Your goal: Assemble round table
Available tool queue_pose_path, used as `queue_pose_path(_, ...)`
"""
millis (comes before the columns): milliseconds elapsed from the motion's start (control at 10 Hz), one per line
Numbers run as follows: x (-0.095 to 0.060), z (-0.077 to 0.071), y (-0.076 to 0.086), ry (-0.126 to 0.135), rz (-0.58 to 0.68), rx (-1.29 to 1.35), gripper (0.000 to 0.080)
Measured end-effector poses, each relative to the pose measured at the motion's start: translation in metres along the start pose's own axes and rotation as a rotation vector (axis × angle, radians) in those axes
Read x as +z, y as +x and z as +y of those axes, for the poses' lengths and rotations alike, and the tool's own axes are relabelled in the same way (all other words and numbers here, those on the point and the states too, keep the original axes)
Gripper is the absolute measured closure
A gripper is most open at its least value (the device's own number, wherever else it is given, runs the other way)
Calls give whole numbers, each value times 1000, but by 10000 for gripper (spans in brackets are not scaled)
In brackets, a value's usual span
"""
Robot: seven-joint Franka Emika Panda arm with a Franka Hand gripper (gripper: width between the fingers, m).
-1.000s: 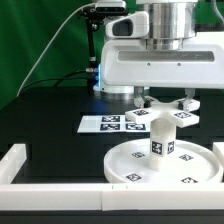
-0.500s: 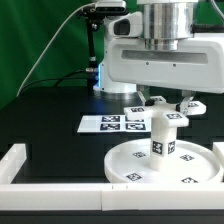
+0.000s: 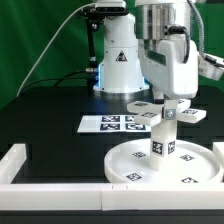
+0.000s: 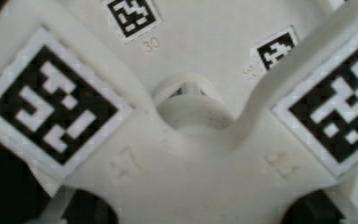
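The disc (image 3: 165, 160) lies flat with the post (image 3: 160, 135) standing on its middle. The gripper (image 3: 172, 104) holds the cross base (image 3: 170, 109) tight between its fingers, on top of the post. The base's middle hole (image 4: 194, 100) meets the post top.

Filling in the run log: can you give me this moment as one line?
cross base: atop post | post: upright on disc | gripper: at cross base, grip unclear | marker board: behind disc
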State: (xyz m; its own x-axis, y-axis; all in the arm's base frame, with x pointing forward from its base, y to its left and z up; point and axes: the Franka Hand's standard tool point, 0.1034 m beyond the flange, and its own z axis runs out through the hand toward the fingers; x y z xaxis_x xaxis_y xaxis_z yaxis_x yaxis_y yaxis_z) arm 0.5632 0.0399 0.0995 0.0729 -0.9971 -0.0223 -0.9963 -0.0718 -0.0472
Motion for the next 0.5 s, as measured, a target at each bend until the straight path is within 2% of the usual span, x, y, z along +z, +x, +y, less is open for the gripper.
queue_pose_path(300, 0, 0, 0, 1, -6, 34, 358)
queue_pose_path(400, -1, 0, 0, 0, -8, 13, 216)
queue_pose_path(500, -9, 1, -1, -8, -21, -57, 170)
